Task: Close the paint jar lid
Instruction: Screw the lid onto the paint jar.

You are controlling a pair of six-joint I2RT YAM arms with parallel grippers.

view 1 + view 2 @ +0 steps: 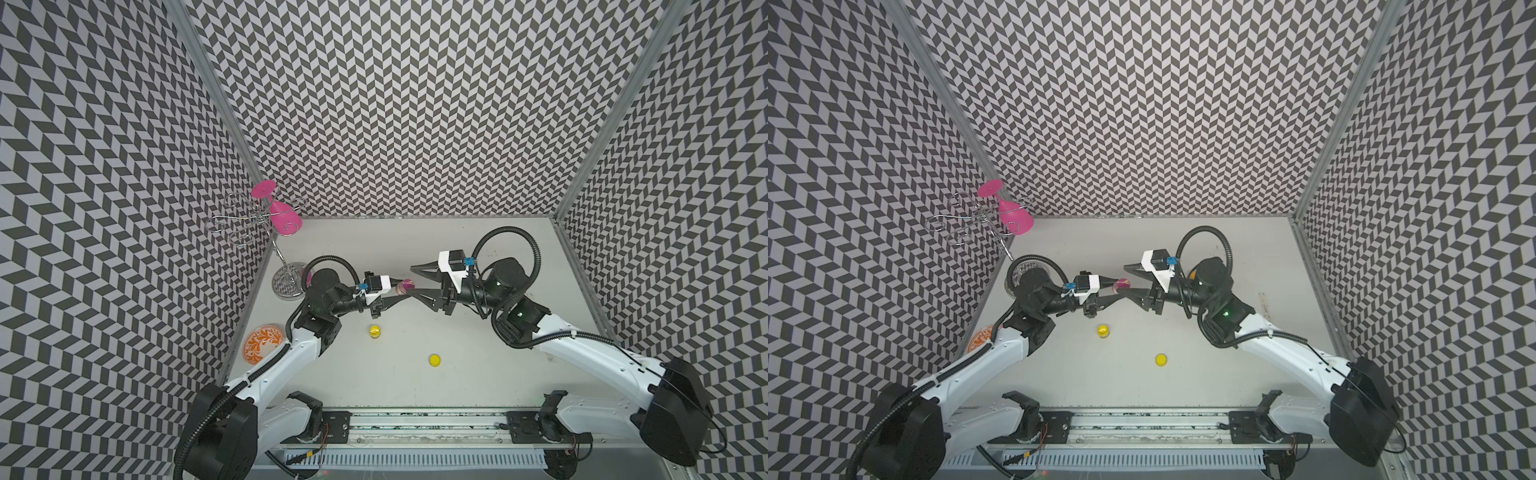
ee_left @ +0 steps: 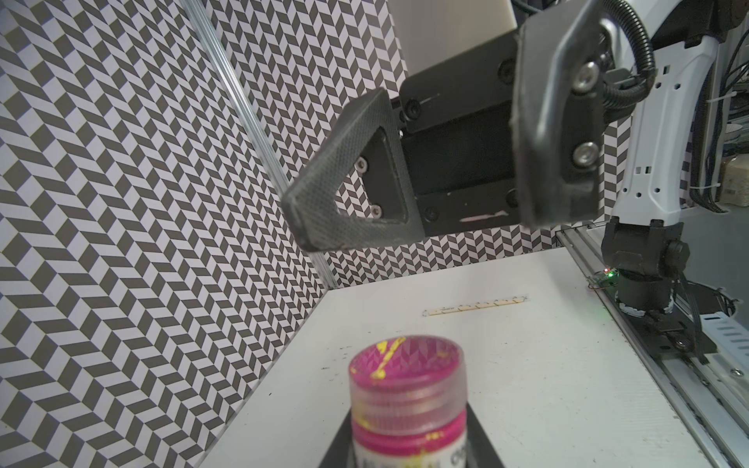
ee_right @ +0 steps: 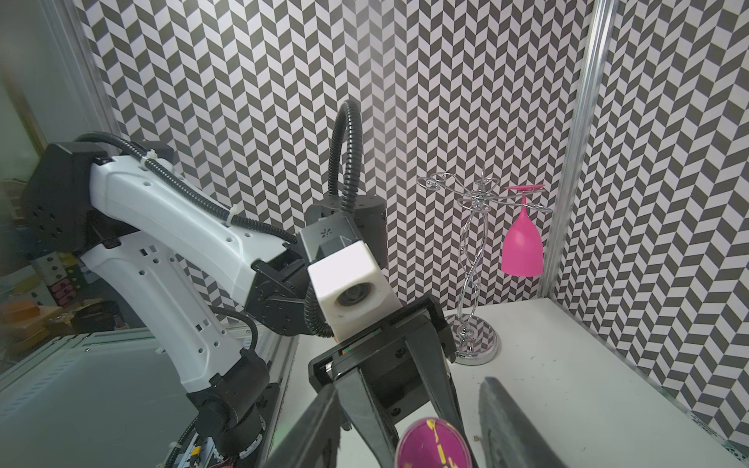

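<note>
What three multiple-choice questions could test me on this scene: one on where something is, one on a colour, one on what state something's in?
1. Where is the pink wine glass?
A. on a shelf
B. hanging upside down on the chrome rack
C. in a sink

2. What colour is the loose lid lying on the table?
A. blue
B. green
C. yellow

3. The left pincer is:
A. shut on the pink paint jar
B. wide open and empty
C. folded away

Answers: B, its foot hooks the rack, bowl downward; C, both top views show it yellow; A, it clamps the jar from both sides.
</note>
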